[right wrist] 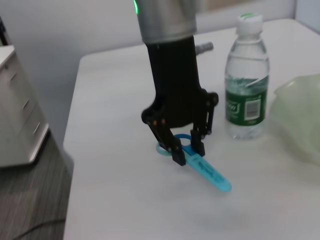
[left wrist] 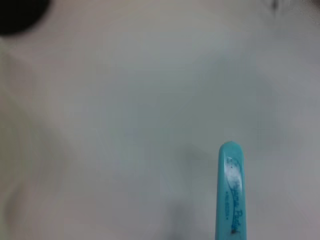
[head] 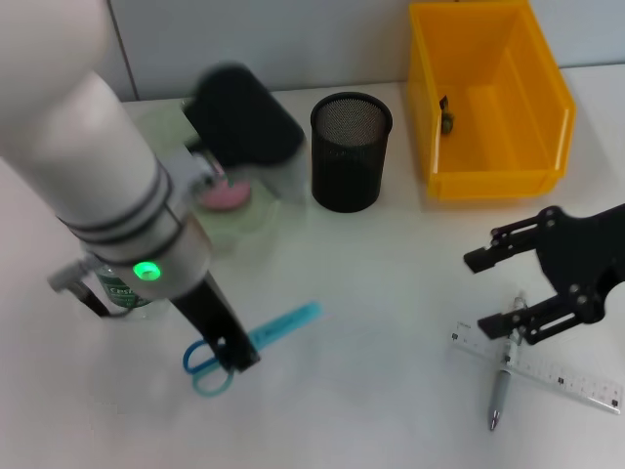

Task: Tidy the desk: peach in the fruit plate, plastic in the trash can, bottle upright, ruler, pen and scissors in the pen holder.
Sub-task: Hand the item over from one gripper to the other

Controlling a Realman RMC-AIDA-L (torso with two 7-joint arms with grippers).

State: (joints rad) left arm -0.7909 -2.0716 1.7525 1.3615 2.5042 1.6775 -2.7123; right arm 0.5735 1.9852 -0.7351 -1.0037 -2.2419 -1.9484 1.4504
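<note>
Teal scissors [head: 256, 340], one pair, are held just off the table [head: 371, 391] with the left tool's fingers closed around them near the handles. One pen [head: 502, 376] is crossing one ruler [head: 547, 369] under the open, empty right tool [head: 500, 288]. One upright bottle [right wrist: 245, 77] is standing nearby. Mesh pen holder [head: 350, 151] is showing nothing inside; the yellow bin [head: 488, 98] is holding one small dark item. A peach [head: 225, 193] is sitting on the plate [head: 256, 210].

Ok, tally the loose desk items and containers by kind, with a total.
Scissors: 1
Pen: 1
Ruler: 1
Water bottle: 1
Peach: 1
Green fruit plate: 1
Black mesh pen holder: 1
Yellow bin: 1
Total: 8
</note>
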